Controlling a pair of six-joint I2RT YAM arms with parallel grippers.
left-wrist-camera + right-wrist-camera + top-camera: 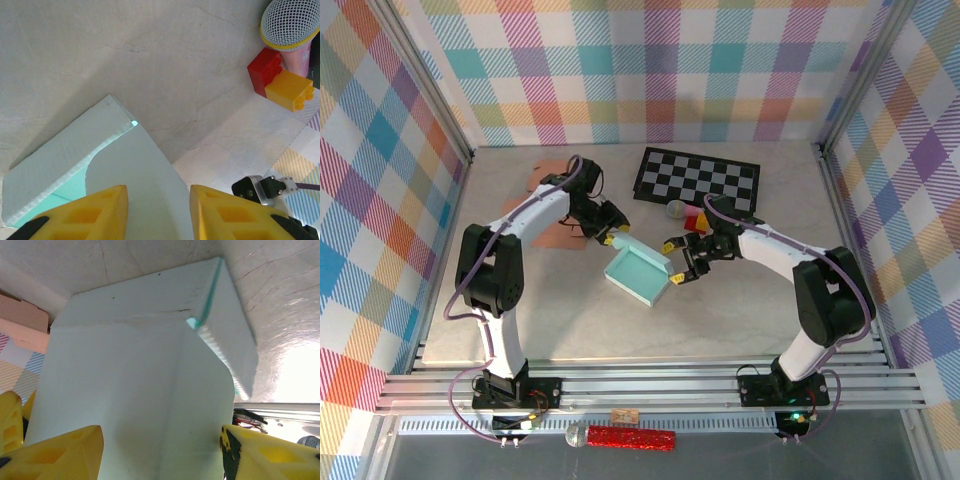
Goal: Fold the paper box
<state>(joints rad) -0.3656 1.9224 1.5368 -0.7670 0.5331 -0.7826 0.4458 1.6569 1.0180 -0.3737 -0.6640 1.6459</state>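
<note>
From above, the paper box (638,275) sits in the middle of the counter (550,320), left claw (617,238) at its far corner, right claw (676,262) at its right edge. The wrist views show both claws apart, each straddling a box flap.

The pale teal corrugated-paper box (640,272) looks matt with a ribbed, fluted cut edge, the off-white table (740,320) is matt and finely crackled like stone, and at the box's two o'clock a red plastic brick (265,70) and a yellow plastic brick (289,90) look smooth and slightly glossy beside a silver mesh microphone head (290,22).
</note>
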